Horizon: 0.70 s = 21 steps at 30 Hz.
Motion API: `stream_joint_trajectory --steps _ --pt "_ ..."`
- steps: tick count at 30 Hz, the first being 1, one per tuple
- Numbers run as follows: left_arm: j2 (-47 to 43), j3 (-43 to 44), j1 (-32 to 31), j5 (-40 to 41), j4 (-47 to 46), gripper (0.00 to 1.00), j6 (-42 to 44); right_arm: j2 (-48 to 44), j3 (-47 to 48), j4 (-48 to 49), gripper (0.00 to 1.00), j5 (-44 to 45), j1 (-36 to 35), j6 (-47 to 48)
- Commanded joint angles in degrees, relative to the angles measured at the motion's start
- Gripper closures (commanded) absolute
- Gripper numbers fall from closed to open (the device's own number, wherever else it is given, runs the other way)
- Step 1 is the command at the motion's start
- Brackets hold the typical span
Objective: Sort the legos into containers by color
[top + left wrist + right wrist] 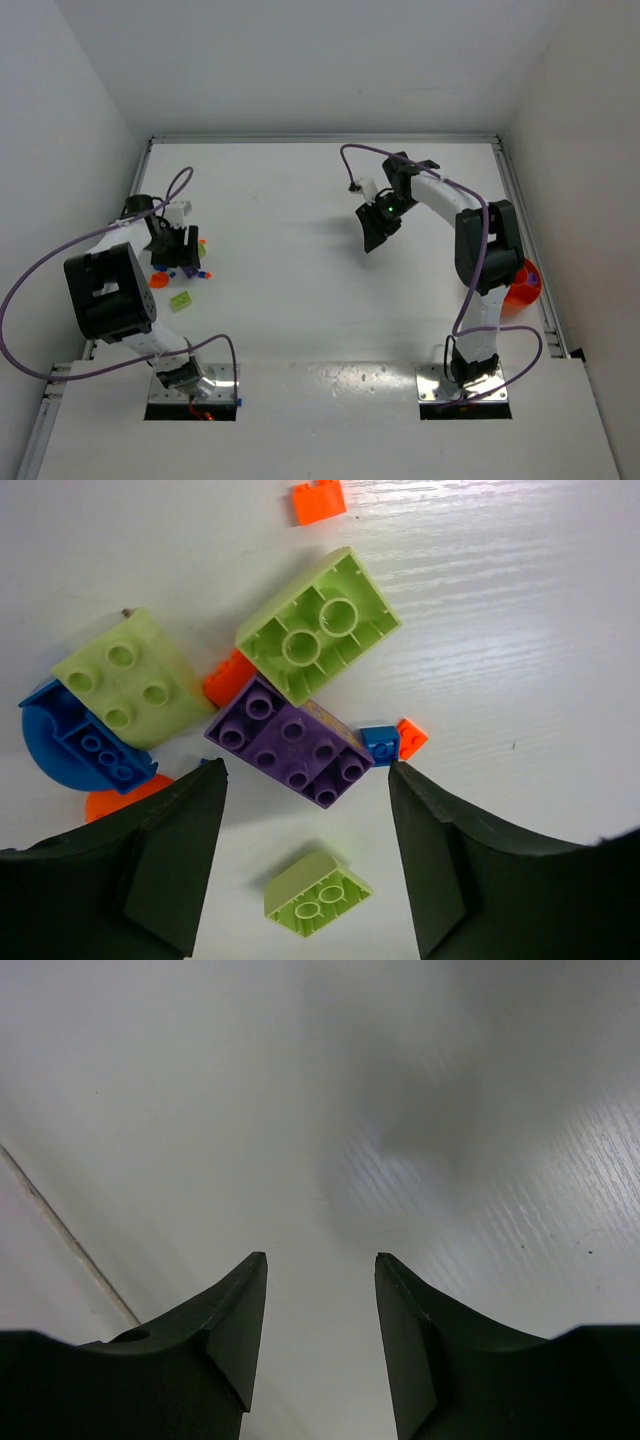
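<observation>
Fingers (170,880) of the left pincer (305,820) fill the bottom of the wrist view, set wide and gripping nothing.

Left wrist view, near to far:
- A small lime brick (318,895) lies between the fingers on the white tabletop (520,630), touching neither. Its long axis runs lower left to upper right.
- The purple brick (290,742) sits just past the fingertips, studs up. It has eight studs in two rows, and its long axis runs upper left to lower right.
- At its right end are a small blue brick (380,745) and a small orange brick (411,737), touching each other.
- Beyond it a large lime brick (318,630) lies hollow side up, overlapping the purple brick's far edge.
- To the left are an orange piece (228,678) and then a four-stud lime brick (130,680), studs up.
- Further left a blue studded brick (95,742) lies on a blue round piece (40,735). An orange round piece (120,798) shows by the left finger.
- Farthest, an orange brick (318,500) lies alone.

Count here: lime 3, purple 1, blue 4, orange 4.

Top view:
- The orange bowl (522,290) stands at the right edge, mostly hidden behind the right arm. Its compartments cannot be made out.
- The bricks are clustered at the far left under the left pincer, well apart from the bowl.
- The right pincer (320,1290) hangs over the middle-right of the tabletop. Its fingers are partly apart, with only bare surface between them.
</observation>
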<state>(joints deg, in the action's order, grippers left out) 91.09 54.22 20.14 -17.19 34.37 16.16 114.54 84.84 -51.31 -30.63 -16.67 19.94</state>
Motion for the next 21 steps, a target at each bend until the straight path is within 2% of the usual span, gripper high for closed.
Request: stream_joint_trajectory --steps 1,11,17,21 --pt "0.58 1.51 -1.24 2.95 -1.15 0.3 -3.07 -0.03 2.26 0.07 0.52 -2.06 -0.38 0.8" --pt "1.81 0.45 -5.55 8.22 -2.73 0.37 -5.79 -0.02 2.26 -0.46 0.52 -2.06 -0.38 1.33" --pt "2.95 0.45 -5.55 10.68 -3.26 0.38 -7.54 -0.02 2.26 -0.46 0.52 -2.06 -0.38 1.85" --pt "3.48 0.45 -6.08 12.53 -3.26 0.43 -7.55 -0.02 2.26 -0.46 0.52 -2.06 -0.38 1.85"
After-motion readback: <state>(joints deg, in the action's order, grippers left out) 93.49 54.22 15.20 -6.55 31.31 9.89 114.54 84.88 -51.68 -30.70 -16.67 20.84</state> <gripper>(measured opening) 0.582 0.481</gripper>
